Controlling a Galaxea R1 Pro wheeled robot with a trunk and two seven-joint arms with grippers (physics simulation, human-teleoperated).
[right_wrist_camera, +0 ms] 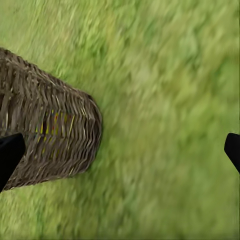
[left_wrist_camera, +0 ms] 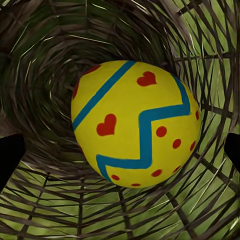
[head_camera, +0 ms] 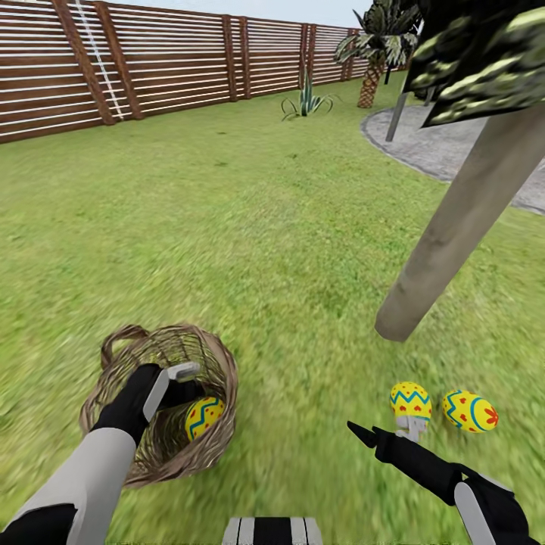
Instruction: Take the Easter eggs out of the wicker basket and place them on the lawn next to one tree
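My left gripper [head_camera: 184, 384] sits inside the wicker basket [head_camera: 219, 363], fingers open around the last Easter egg [left_wrist_camera: 136, 123]; I centre them, close gently, then lift straight out.

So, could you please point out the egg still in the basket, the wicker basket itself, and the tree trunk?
egg in the basket [left_wrist_camera: 136, 122], left wrist view, middle of its shell.
wicker basket [head_camera: 219, 359], head view, woven rim.
tree trunk [head_camera: 454, 227], head view, mid-trunk.
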